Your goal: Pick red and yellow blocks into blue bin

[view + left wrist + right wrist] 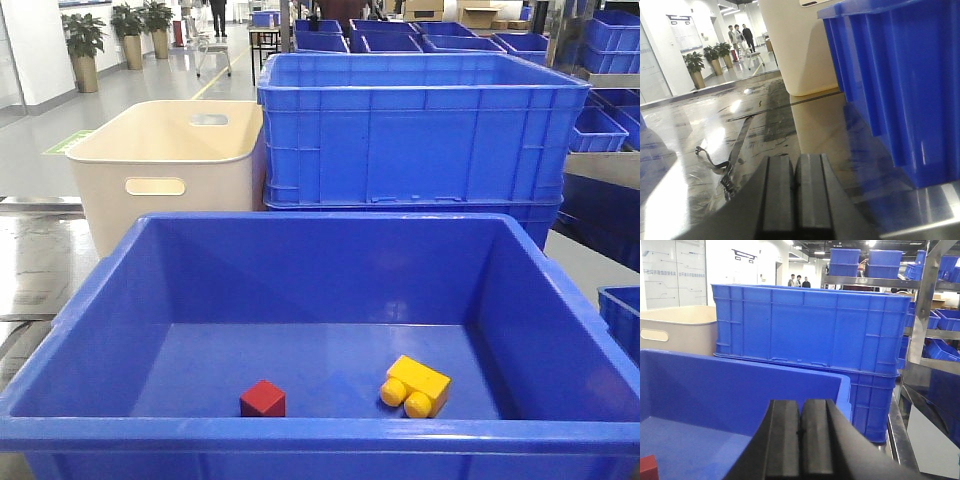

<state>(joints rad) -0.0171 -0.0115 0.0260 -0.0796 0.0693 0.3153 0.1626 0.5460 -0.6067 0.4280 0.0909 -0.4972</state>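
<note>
Yellow brick (pixel 419 380) lies in blue bin (pixel 300 432), studs frontward; red cube (pixel 262 399) beside; both fingers together.

Blue bin (pixel 90 330), lower frame: bright plain blue. Red cube (pixel 262 399), bottom centre: solid dark red. Yellow brick (pixel 416 385), right of it: yellow, studs matching. Ribbed crate (pixel 420 130), upper right: blue, ridged walls. Tub (pixel 160 165), upper left: plain cream. Gripper fingers (pixel 795 195) in both wrist views: matte black.
</note>
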